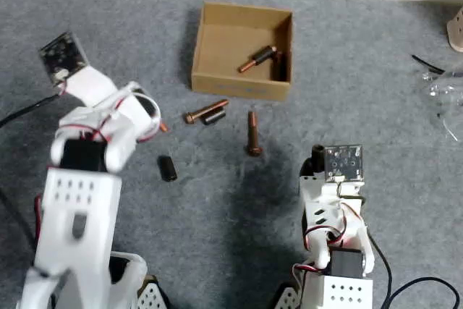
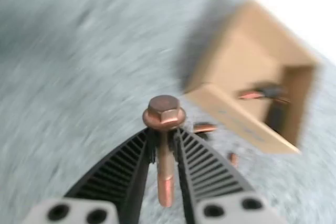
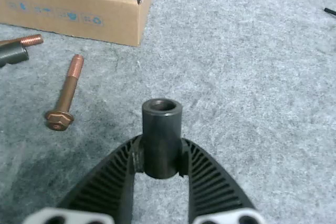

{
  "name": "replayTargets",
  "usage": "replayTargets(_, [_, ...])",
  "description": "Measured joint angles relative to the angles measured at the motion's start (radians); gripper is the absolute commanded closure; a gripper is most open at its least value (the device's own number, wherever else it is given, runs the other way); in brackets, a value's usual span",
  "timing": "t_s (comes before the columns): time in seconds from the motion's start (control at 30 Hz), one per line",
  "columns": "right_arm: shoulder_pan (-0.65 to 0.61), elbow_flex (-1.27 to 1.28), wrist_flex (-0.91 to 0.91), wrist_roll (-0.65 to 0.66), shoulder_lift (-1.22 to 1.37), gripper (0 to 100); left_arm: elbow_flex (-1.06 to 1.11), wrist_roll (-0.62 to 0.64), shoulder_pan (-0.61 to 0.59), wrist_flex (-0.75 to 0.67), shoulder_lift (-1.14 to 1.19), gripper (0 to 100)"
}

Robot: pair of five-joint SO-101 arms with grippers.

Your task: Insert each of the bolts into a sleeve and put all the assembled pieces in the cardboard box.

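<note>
Held bolt (image 2: 164, 156): copper, shank pinched by left gripper (image 2: 164, 136); long axis across the jaws, hex head up.
Held sleeve (image 3: 161, 135): black, clamped in right gripper (image 3: 161, 156); axis across the jaws, open bore up.
Loose bolt (image 1: 253, 133): centre of high view, lying top-to-bottom, head lowest.
Second bolt (image 1: 205, 111): just beside a sleeve (image 1: 214, 116), below the cardboard box (image 1: 239, 88) front wall.
Spare sleeve (image 1: 167, 168): left of centre, apart.
Cardboard box: upper centre; assembled piece (image 1: 258, 58) inside.
Carpet (image 1: 376, 106): grey, bare right of box.
</note>
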Motion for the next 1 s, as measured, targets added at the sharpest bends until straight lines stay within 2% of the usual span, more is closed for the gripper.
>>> replayTargets(0.1, [0.000, 0.000, 0.000, 0.000, 0.000, 99.5, 0.071, -0.138, 0.044, -0.008, -0.175, 100])
replayTargets(0.2, [0.000, 0.000, 0.000, 0.000, 0.000, 99.5, 0.153, -0.224, 0.084, -0.012, -0.393, 100])
replayTargets(0.33, [0.000, 0.000, 0.000, 0.000, 0.000, 99.5, 0.316, -0.252, 0.098, -0.078, -0.700, 100])
replayTargets(0.5, [0.000, 0.000, 0.000, 0.000, 0.000, 99.5, 0.594, -0.252, 0.095, -0.242, -0.976, 100])
replayTargets(0.67, [0.000, 0.000, 0.000, 0.000, 0.000, 99.5, 0.758, -0.252, 0.095, -0.348, -1.039, 100])
replayTargets(0.87, [0.000, 0.000, 0.000, 0.000, 0.000, 99.5, 0.848, -0.252, 0.094, -0.390, -1.037, 100])
replayTargets(1.0, [-0.087, 0.000, 0.000, 0.000, 0.000, 99.5, 0.855, -0.252, 0.095, -0.411, -1.037, 100])
